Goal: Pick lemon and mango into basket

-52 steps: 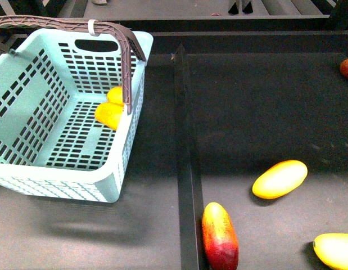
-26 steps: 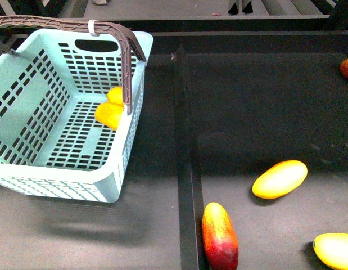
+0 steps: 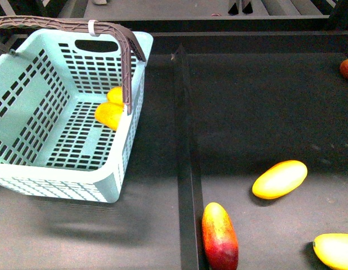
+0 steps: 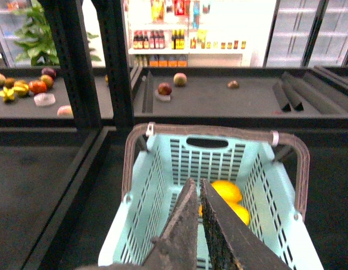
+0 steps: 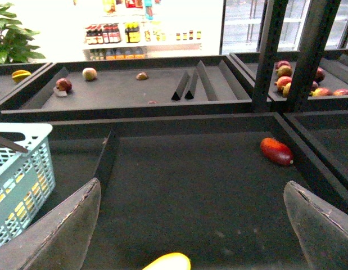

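The mint-teal basket (image 3: pixel 28 107) stands at the left, its brown handle (image 3: pixel 61 23) raised. Two small yellow-orange fruits lie in it against the right wall; the nearer one (image 3: pixel 109 115) looks like a lemon, the other (image 3: pixel 114 94) is half hidden by the handle. The long yellow mango (image 3: pixel 279 179) lies on the dark mat at the right. Neither gripper shows in the front view. My left gripper (image 4: pixel 197 185) is shut and empty above the basket (image 4: pixel 269 191), the yellow fruits (image 4: pixel 226 190) below it. My right gripper (image 5: pixel 191 185) is open and empty above the mat, a yellow mango tip (image 5: pixel 168 262) beneath it.
A dark red-and-yellow mango (image 3: pixel 220 236) lies against the black divider rail (image 3: pixel 185 146). Another yellow fruit (image 3: pixel 334 250) is cut off at the lower right corner. A red fruit (image 3: pixel 347 68) sits at the far right edge, seen also in the right wrist view (image 5: pixel 276 151).
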{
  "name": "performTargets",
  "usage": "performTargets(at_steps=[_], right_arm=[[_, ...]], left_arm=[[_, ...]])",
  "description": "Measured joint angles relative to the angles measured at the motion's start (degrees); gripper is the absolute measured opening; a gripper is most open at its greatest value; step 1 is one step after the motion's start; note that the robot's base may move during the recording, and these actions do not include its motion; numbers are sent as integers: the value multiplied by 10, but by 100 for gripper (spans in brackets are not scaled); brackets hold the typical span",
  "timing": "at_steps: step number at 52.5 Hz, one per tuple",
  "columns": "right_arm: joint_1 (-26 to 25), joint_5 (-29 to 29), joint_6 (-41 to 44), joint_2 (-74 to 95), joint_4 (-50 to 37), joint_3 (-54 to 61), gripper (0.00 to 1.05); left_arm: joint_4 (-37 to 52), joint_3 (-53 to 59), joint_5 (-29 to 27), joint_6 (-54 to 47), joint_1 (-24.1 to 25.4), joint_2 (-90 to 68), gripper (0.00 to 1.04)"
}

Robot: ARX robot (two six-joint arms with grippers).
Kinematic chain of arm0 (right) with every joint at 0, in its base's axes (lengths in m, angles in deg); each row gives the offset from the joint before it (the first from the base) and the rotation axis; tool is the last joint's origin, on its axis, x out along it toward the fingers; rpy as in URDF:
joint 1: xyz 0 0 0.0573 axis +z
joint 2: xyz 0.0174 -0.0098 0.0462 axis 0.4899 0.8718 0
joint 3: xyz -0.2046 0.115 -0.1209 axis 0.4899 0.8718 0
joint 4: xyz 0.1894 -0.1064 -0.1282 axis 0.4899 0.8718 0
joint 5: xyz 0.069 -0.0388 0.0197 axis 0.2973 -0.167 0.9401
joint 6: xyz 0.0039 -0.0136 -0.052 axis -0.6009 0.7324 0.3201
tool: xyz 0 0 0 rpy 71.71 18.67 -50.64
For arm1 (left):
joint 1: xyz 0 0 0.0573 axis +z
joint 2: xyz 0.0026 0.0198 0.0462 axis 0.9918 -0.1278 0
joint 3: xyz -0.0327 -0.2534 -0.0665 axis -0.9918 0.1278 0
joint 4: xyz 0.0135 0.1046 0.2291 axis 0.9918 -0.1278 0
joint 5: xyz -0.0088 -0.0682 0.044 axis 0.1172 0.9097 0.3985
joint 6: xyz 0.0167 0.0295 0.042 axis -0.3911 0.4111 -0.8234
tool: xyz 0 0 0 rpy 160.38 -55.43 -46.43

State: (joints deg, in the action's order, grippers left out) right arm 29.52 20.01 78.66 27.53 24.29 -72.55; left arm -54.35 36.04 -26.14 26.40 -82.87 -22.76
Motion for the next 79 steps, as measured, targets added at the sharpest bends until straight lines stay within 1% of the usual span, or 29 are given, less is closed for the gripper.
performTargets(at_steps=[3, 5, 30, 32, 34, 35, 36, 38, 43, 53, 54, 57, 79], right_arm=[[0, 0, 0, 0, 0, 0, 96], [0, 0, 0, 0, 0, 0, 96], [0, 0, 0, 0, 0, 0, 96], [0, 0, 0, 0, 0, 0, 96], [0, 0, 0, 0, 0, 0, 96], [0, 0, 0, 0, 0, 0, 96], [0, 0, 0, 0, 0, 0, 96], [0, 0, 0, 0, 0, 0, 96], [0, 0, 0, 0, 0, 0, 96], [0, 0, 0, 0, 0, 0, 96], [0, 0, 0, 0, 0, 0, 96], [0, 0, 0, 0, 0, 0, 96], [0, 0, 0, 0, 0, 0, 96]], left_arm=[[-61, 0, 0, 0, 0, 48, 4], [-71, 0, 0, 0, 0, 68, 4], [-75, 0, 0, 0, 0, 78, 4], [-75, 0, 0, 0, 0, 78, 12], [-75, 0, 0, 0, 0, 78, 22], [-75, 0, 0, 0, 0, 78, 24], [-75, 0, 0, 0, 0, 78, 29], [-75, 0, 0, 0, 0, 78, 36], [-75, 0, 0, 0, 0, 78, 63], [-75, 0, 0, 0, 0, 78, 98], [-75, 0, 0, -1, 0, 78, 100], [-75, 0, 0, -1, 0, 78, 97], [-75, 0, 0, -1, 0, 78, 98]])
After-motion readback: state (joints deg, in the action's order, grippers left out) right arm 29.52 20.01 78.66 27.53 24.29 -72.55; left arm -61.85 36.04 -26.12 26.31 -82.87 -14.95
